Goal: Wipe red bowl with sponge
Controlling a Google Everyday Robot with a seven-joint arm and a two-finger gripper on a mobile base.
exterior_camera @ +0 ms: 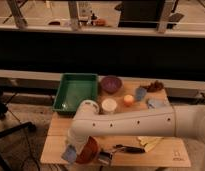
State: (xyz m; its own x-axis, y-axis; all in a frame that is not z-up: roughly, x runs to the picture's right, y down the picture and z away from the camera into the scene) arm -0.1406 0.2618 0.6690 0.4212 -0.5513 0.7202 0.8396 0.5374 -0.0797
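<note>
The red bowl sits tilted at the front left of the wooden table. My white arm reaches in from the right and bends down over the bowl. My gripper is at the bowl's left side, mostly hidden behind the wrist. A pale blue-grey block, which looks like the sponge, is right beside the gripper at the bowl's left rim. I cannot tell whether it is in the gripper.
A green tray stands at the back left. A purple bowl, white cup, orange ball and blue cup stand behind the arm. A black tool and a yellow cloth lie at the front.
</note>
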